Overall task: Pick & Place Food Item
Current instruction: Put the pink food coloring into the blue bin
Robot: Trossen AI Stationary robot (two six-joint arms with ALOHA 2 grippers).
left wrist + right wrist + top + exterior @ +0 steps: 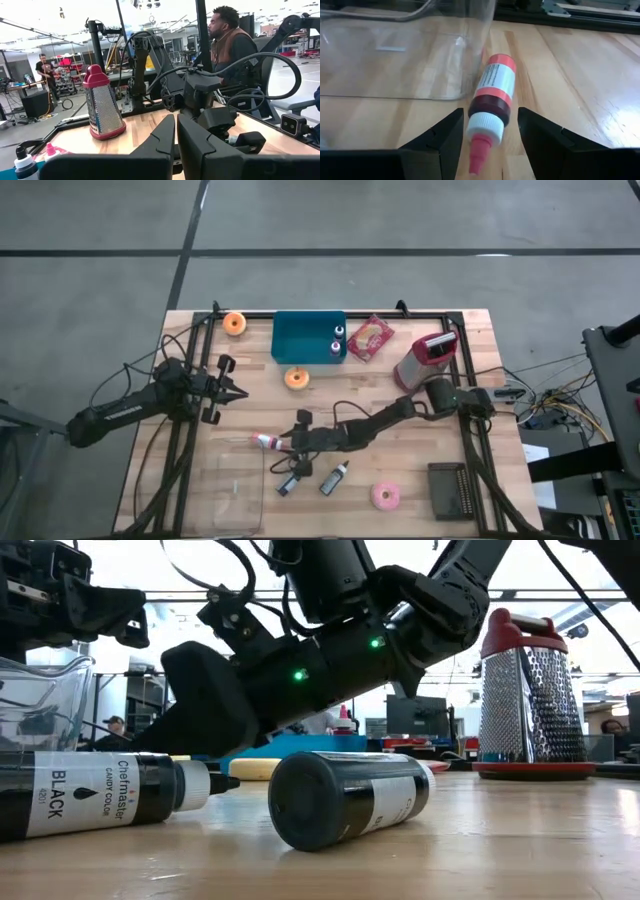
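1. Lying on its side on the wooden table (420,470), the red food-colour bottle (492,92) points its white cap and red nozzle back between the fingers of the right gripper (487,137); in the high view the bottle (268,442) sits at about 8 o'clock from the table's middle.
2. The right gripper (295,442) has its fingers apart, one on each side of the bottle's cap end; no finger is seen touching it.
3. The clear container (232,500) lies at 7 o'clock from the red bottle, and its wall (395,55) stands just beside the bottle's far end.
4. The left gripper (238,392) hovers at 9 o'clock from the table's middle, fingers pressed together and holding nothing.
5. Two black food-colour bottles (288,482) (336,476) lie at 5 o'clock from the right gripper; in the low view one label reads "BLACK" (95,795).
6. The teal bin (300,335) sits at 12 o'clock with two small bottles (338,340) in it.
7. One orange donut (235,323) lies at 11 o'clock, another (296,378) just below the bin, and a pink donut (386,496) at 5 o'clock.
8. The red-topped grater (428,355) stands at 2 o'clock.
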